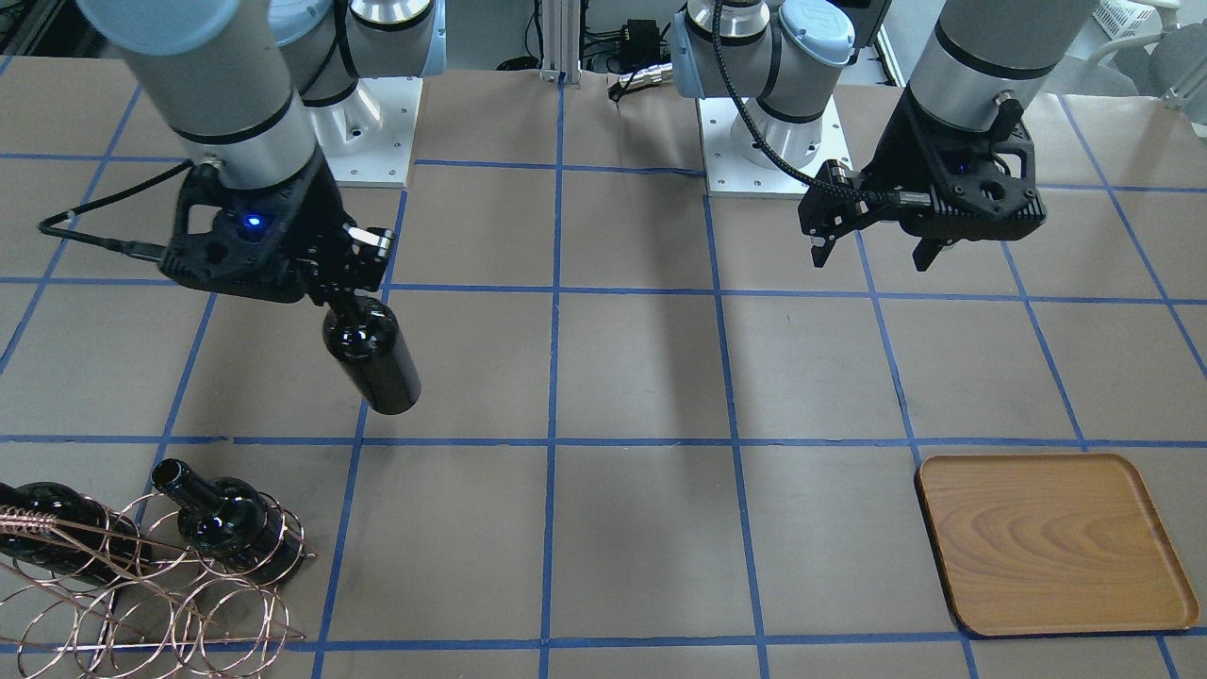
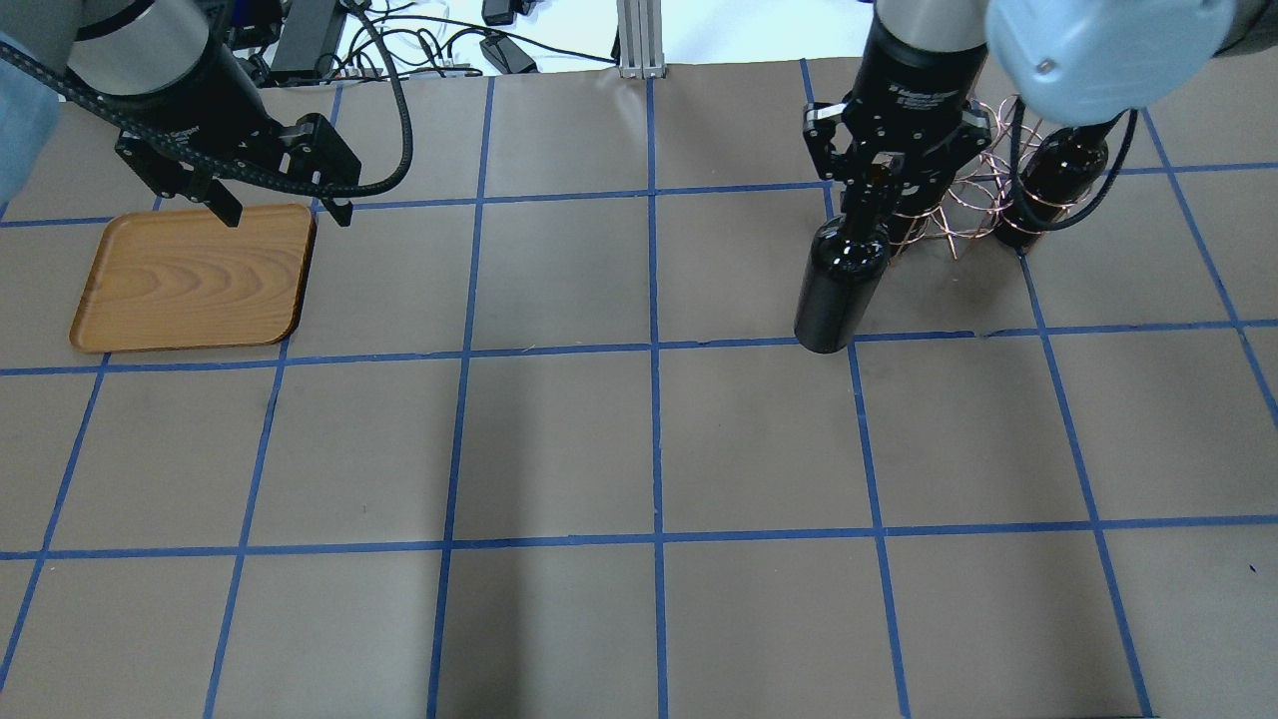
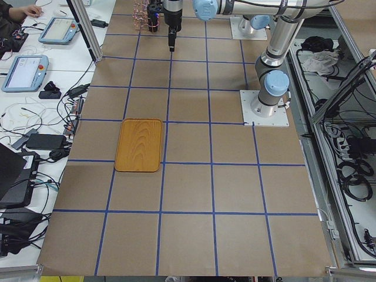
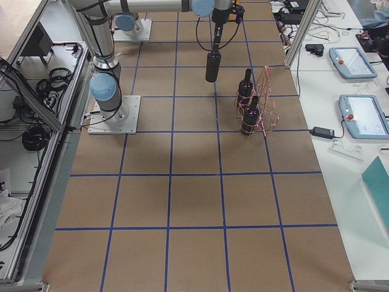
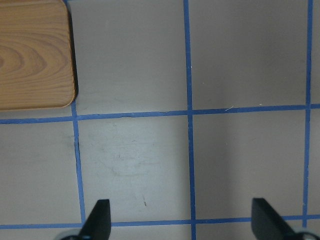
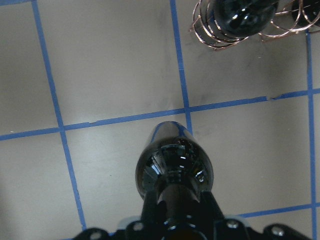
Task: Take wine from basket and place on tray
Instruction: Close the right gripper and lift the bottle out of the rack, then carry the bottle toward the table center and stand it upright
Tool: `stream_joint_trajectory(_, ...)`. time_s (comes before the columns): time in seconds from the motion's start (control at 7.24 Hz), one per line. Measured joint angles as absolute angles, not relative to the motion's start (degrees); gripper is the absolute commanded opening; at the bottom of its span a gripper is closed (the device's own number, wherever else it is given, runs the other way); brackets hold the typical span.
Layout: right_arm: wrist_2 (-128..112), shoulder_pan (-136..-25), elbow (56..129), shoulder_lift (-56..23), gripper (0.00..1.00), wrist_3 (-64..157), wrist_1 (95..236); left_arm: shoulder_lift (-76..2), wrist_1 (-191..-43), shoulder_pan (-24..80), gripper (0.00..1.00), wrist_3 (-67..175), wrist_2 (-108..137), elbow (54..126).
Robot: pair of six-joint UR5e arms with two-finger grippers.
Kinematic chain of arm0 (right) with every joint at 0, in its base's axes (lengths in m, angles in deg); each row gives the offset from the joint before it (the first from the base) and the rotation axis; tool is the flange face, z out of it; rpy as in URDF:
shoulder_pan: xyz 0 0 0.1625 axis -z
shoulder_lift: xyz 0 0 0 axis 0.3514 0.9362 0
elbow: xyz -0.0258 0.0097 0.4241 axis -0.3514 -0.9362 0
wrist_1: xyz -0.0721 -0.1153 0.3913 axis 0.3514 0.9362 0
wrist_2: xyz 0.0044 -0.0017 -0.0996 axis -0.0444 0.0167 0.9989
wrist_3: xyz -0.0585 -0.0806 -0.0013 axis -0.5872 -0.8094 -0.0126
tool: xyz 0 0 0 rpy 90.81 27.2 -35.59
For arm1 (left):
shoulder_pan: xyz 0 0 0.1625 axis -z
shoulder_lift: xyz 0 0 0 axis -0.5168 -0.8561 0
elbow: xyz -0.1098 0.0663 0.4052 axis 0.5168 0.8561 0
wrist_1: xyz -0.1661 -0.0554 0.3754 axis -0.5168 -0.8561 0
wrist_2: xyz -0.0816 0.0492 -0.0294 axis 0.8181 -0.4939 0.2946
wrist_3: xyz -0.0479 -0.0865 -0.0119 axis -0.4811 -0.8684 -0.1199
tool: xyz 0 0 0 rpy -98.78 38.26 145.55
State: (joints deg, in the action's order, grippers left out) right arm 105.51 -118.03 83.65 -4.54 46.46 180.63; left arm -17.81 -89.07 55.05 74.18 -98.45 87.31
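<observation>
My right gripper is shut on the neck of a near-black wine bottle, which hangs upright in the air above the table, beside the basket. The bottle also shows in the overhead view and the right wrist view. The copper wire basket holds two more dark bottles. The wooden tray lies flat and bare at the table's other end. My left gripper is open and empty, hovering just past the tray's corner.
The table is brown paper with a blue tape grid. The arm bases stand on white plates at the robot's side. Tablets and cables lie on side benches off the table.
</observation>
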Motion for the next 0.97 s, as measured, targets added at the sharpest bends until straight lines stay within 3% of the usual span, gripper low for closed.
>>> stream_joint_trajectory(0.97,105.67,-138.08,85.42,-10.74,0.11,71.9,193.13,-17.91,-93.14,49.61,1.0,74.24,-98.74,87.2)
